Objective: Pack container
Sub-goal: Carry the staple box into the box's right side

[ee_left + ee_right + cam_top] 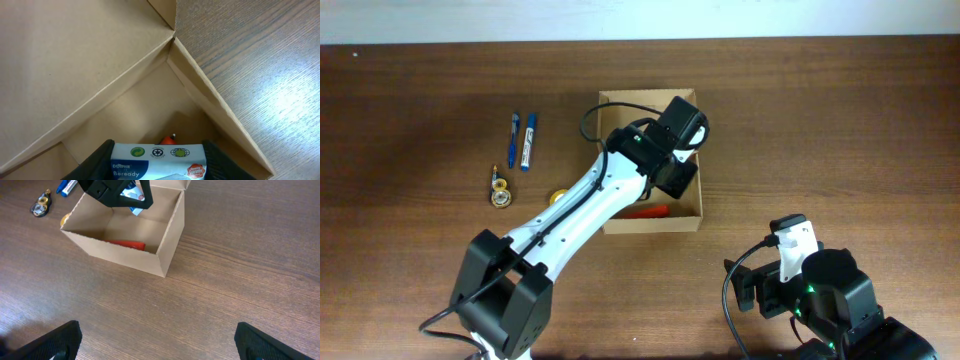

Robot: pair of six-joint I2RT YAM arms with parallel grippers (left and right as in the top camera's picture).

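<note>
The brown cardboard container (pixel 686 218) stands open at the table's middle, and shows in the right wrist view (pixel 165 255) and the left wrist view (pixel 100 60). My left gripper (pixel 676 178) hangs over its right side, shut on a blue and white packet (pixel 157 160) that also shows in the right wrist view (pixel 134 195). A red pen (pixel 645 211) lies on the box floor, seen too in the right wrist view (pixel 127 244) and left wrist view (pixel 167 139). My right gripper (pixel 157 340) is open and empty over bare table at the front right.
Two blue pens (pixel 523 139) lie to the left of the box. A small black and gold trinket lies below them, and a yellow roll (pixel 558 195) sits against the box's left wall, partly under my left arm.
</note>
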